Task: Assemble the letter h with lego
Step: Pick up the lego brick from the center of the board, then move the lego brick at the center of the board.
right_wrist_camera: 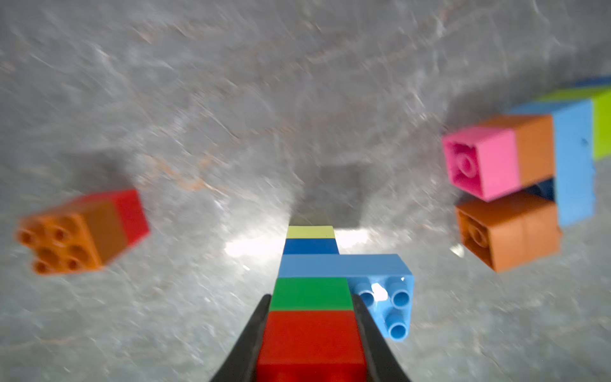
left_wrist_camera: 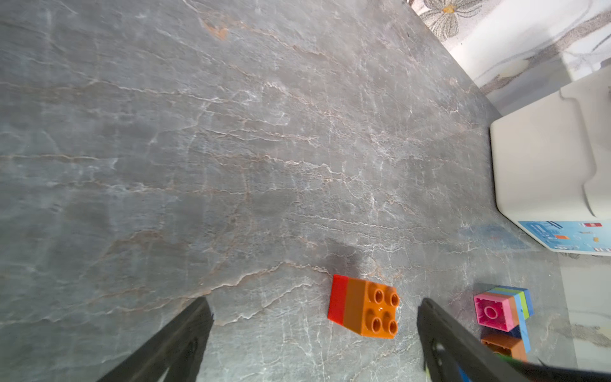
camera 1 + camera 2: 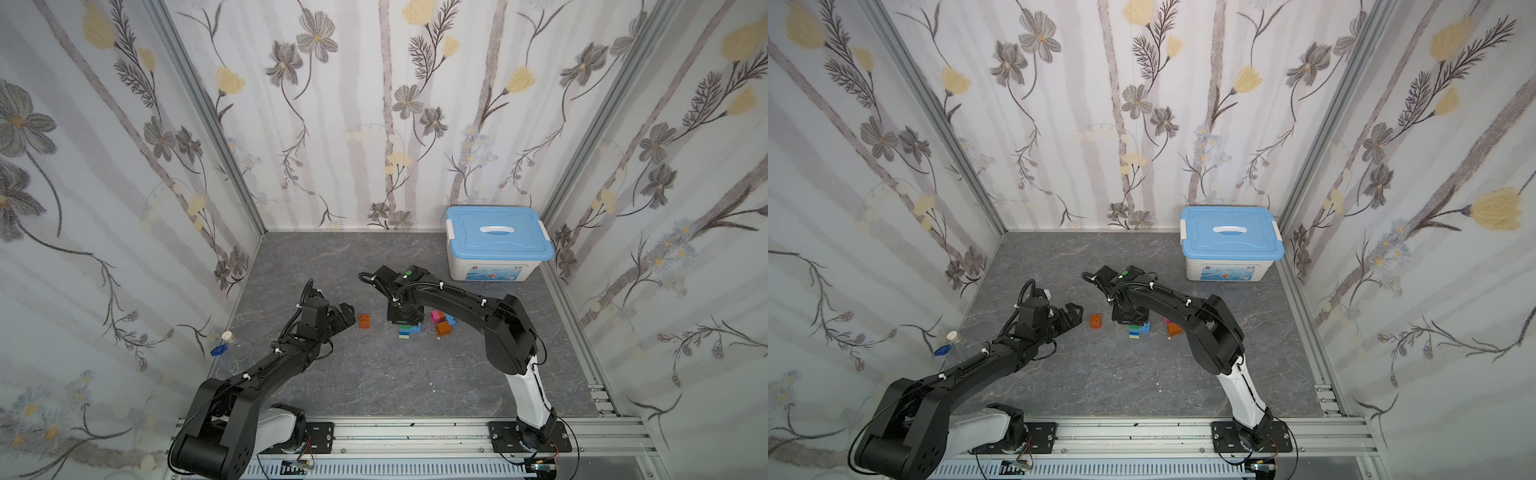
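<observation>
Left of the tower (image 1: 310,264), the left hand (image 3: 350,319) is wide apart, just by the orange pair (image 3: 365,321). The right hand (image 1: 310,299) is clamped on the tower's top bricks. Right of the tower lies the pink clump (image 3: 436,316). I think it should hold the tower straight and tight, so nothing snaps off.

Right wrist view smeared: we barely count studs on orange-red pair (image 1: 82,231). Red brick (image 1: 310,344) of stack (image 1: 310,292) runs off frame edge (its studs unseen). In both top views right gripper (image 3: 405,322) covers stack's upper bricks; right arm (image 3: 1183,307) hides part of pink-orange cluster (image 3: 1174,329). Storage box (image 2: 545,165) cropped in left wrist view. White speck (image 3: 432,388): too small, we cannot name it.
</observation>
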Tool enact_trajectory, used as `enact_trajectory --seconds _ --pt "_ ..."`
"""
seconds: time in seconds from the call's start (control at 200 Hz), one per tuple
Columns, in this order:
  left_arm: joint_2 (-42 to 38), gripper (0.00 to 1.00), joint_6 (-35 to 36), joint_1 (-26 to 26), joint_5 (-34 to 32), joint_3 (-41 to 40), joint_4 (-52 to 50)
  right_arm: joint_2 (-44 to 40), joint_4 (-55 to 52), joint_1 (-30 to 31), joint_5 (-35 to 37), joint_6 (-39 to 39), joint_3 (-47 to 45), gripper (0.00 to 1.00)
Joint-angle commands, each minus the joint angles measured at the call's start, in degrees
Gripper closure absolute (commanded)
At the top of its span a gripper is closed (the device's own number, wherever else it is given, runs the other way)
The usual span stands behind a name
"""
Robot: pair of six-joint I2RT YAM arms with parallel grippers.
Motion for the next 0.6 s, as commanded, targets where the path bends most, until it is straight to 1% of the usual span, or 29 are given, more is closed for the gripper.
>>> enact_trajectory --seconds 0.0,0.035,0.05,0.11,0.22,0.345,0.425,0.48,0.545,0.595 --pt "0.72 0.01 2.07 -1.41 0.68 2.76 -1.48 -5.02 -3.19 0.03 -0.72 -2.37 -2.83 0.85" --pt "1.06 0.02 2.74 -2.08 0.60 3.49 -1.89 -6.54 -2.77 -0.01 -0.81 -2.54 -3.95 0.85" --pt "1.26 0.02 2.96 -2.38 0.48 3.66 -2.00 -7.20 -2.53 -1.54 -0.83 -2.62 -4.59 0.85" --pt "1.62 0.03 3.40 -3.34 -0.49 4.93 -3.23 -9.56 -2.02 -2.18 -0.75 -2.57 -6.47 0.84" --pt "5.54 0.06 3.28 -5.49 -3.54 8.57 -8.30 -13.06 -1.24 -3.36 -1.48 -2.46 -9.26 0.84" --pt "9.90 0.11 2.91 -8.71 -3.91 10.92 -8.90 -16.28 -1.06 -4.78 -0.91 -2.68 -11.18 0.84" --pt "13.84 0.13 3.35 -10.61 -4.88 15.30 -14.04 -18.58 -0.56 -5.84 0.15 -2.43 -12.69 0.84" --pt "16.56 0.14 3.65 -11.82 -7.06 18.20 -17.57 -19.97 -0.02 -6.51 0.42 -2.12 -13.73 0.84" --pt "19.55 0.18 4.28 -12.87 -8.79 20.52 -19.74 -21.47 0.87 -7.19 0.31 -1.82 -15.20 0.84" --pt "21.32 0.24 4.46 -13.37 -9.86 22.09 -21.44 -22.42 1.61 -7.54 0.24 -1.35 -16.36 0.84"
